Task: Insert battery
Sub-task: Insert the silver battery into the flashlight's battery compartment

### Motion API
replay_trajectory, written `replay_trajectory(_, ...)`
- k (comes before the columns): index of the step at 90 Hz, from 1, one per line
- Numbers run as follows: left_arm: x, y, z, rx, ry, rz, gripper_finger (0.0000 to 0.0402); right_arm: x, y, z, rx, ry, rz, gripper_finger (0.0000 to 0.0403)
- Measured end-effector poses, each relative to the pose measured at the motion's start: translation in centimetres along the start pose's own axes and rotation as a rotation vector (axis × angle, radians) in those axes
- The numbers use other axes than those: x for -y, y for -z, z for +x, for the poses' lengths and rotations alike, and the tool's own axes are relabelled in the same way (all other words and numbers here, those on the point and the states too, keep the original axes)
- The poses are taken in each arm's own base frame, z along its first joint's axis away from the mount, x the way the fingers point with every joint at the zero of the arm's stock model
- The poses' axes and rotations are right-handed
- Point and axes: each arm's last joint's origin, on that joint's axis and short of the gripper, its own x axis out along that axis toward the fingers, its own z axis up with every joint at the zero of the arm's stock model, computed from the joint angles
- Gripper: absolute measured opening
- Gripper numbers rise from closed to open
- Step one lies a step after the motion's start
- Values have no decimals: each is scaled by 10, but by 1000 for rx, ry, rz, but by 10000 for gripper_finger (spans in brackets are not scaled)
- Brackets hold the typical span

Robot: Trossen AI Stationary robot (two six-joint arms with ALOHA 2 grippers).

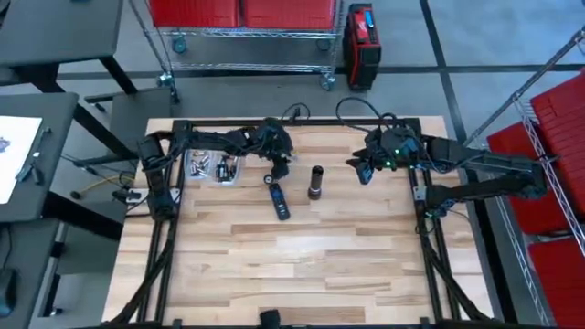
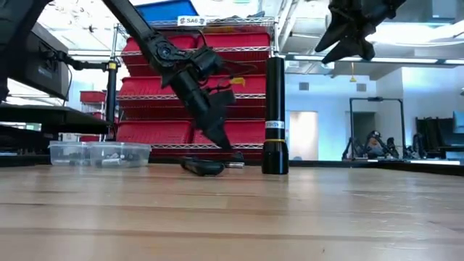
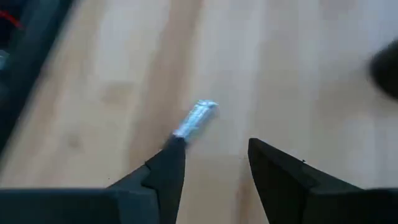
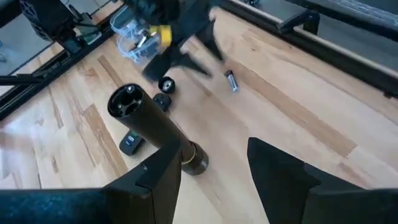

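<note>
At your table's eleven o'clock, the left gripper [image 3: 211, 168] hangs with jaws wide just short of the small silver cylindrical battery [image 3: 196, 118]. The black upright flashlight tube [image 1: 315, 182] waits at twelve, mouth up for loading. The right gripper [image 4: 211, 174] hovers spread at one o'clock. The battery's markings are too blurred to read.

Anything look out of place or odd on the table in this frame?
Nothing looks spilled or damaged. A loose battery lies on the bare wood just ahead of the open left gripper. The flashlight body stands upright with its open end up, and its tail piece lies flat beside it. The open right gripper waits above the table.
</note>
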Motion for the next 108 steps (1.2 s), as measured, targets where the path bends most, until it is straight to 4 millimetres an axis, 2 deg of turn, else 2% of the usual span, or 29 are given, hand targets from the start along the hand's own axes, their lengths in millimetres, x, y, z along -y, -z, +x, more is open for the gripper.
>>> replay_trajectory(17,-27,2,8,63,-13,-5,137,-3,2,2,-14,-8,30,173)
replay_trajectory(36,-34,-7,36,43,102,84,136,-8,5,6,-36,-15,61,173)
replay_trajectory(53,-35,-6,59,-64,225,166,136,-12,8,7,-55,-26,57,173)
replay_trajectory(70,-30,-1,62,-170,268,259,127,-14,10,6,-65,-36,45,173)
replay_trajectory(87,-25,0,63,-196,276,226,64,-14,11,6,-70,-31,44,173)
replay_trajectory(108,-17,-6,58,-249,200,213,50,-13,11,6,-76,-26,41,173)
